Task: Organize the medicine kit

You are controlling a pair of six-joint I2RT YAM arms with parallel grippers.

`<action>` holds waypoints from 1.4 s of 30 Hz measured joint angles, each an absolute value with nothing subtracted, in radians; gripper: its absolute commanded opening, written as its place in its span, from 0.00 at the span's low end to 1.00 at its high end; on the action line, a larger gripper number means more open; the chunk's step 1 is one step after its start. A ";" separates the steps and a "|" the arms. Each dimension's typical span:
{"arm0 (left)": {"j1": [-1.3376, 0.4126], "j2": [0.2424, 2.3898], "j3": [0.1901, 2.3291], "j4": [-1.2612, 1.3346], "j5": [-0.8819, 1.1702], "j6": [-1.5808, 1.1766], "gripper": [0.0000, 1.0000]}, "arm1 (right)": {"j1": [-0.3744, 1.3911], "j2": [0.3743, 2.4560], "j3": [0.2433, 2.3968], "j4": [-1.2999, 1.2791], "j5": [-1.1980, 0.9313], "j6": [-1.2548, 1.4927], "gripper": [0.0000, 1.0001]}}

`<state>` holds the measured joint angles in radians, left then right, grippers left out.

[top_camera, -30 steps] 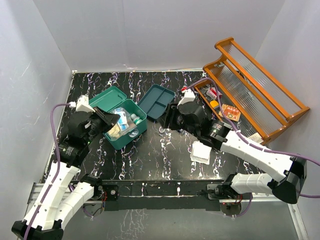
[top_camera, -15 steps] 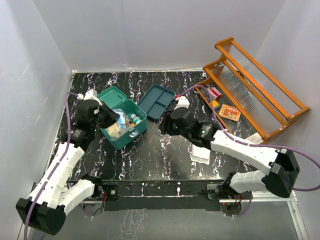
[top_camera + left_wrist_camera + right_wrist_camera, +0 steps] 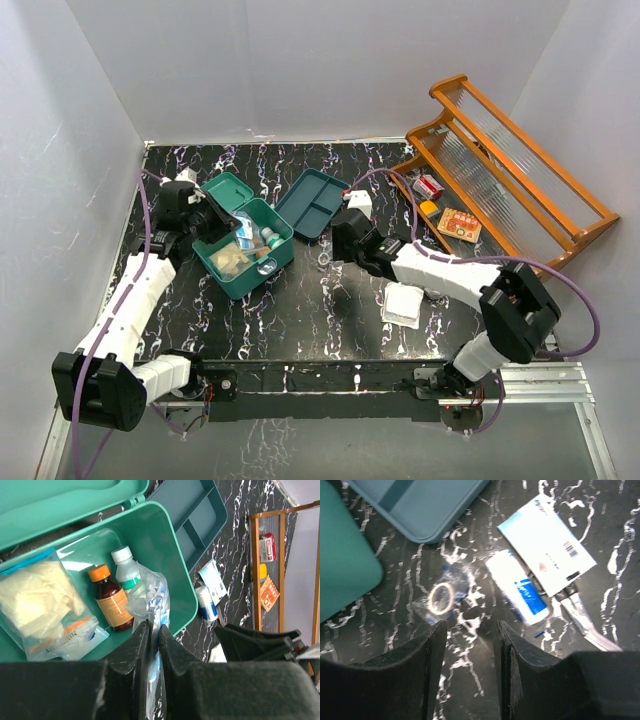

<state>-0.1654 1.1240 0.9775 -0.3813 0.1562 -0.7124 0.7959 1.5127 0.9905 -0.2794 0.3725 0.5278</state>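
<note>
Upper left, top view: teal-green rectangular plastic medicine kit, lid open.
Left gripper clenches a crinkled clear plastic packet over it; right gripper partly open.

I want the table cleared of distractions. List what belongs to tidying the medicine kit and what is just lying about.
Belongs: medicine kit; plastic bag in the left tool; brown bottle; tube, packet and white pad on the table, probably.
Lying about: wooden rack; divided tray, perhaps.
</note>
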 measured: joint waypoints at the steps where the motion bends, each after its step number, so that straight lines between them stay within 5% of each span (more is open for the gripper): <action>1: -0.165 1.126 0.975 -0.381 0.165 -0.719 0.07 | 0.788 1.523 0.991 -0.279 0.379 0.515 0.40; 31: -0.113 1.315 0.931 -0.493 0.008 -0.691 0.10 | 0.756 1.689 0.994 -0.287 0.421 0.293 0.38; 33: -0.110 1.316 0.916 -0.487 0.008 -0.692 0.14 | 0.756 1.679 0.994 -0.286 0.420 0.288 0.38; 38: -0.107 1.317 0.916 -0.510 -0.025 -0.706 0.42 | 0.756 1.661 0.994 -0.284 0.419 0.285 0.38; 42: -0.106 1.318 0.965 -0.575 -0.057 -0.706 0.48 | 0.756 1.660 0.994 -0.284 0.412 0.285 0.38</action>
<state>-0.1062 1.3178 0.9653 -0.5755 -0.0566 -0.7059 0.7559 1.6596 0.9939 -0.2836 0.4122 0.2852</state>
